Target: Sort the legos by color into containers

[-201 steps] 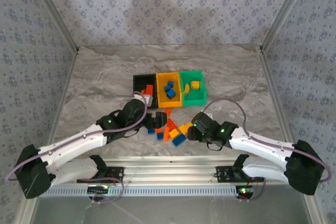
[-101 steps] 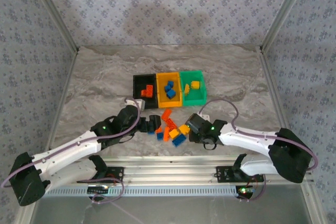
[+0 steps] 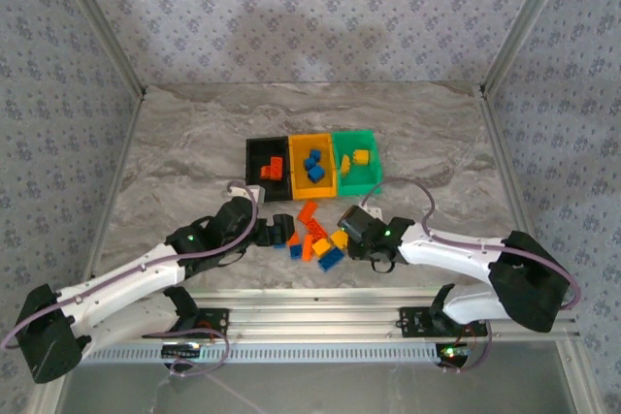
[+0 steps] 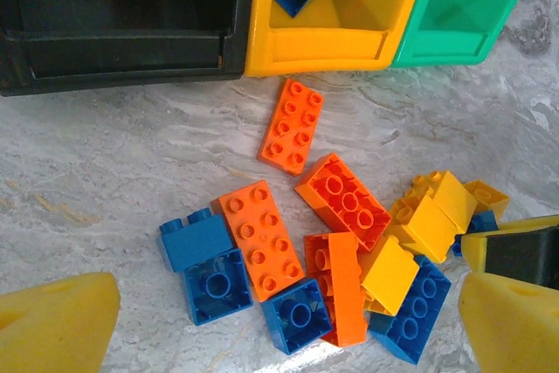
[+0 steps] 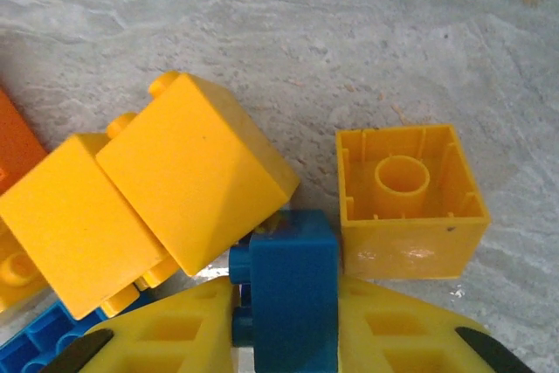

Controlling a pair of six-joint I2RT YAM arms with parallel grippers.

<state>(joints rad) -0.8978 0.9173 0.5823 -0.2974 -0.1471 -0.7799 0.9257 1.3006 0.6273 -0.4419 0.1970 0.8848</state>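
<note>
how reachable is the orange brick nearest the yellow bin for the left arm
Probably yes: the orange brick lies flat at the edge of the pile, uncovered, with the open left gripper close by.

Legos (image 4: 258, 238): we saw smooth, glossy plastic.
Containers (image 4: 314, 45): we saw smooth plastic.
Table (image 4: 105, 155): we saw a matt, marble-veined surface.
</note>
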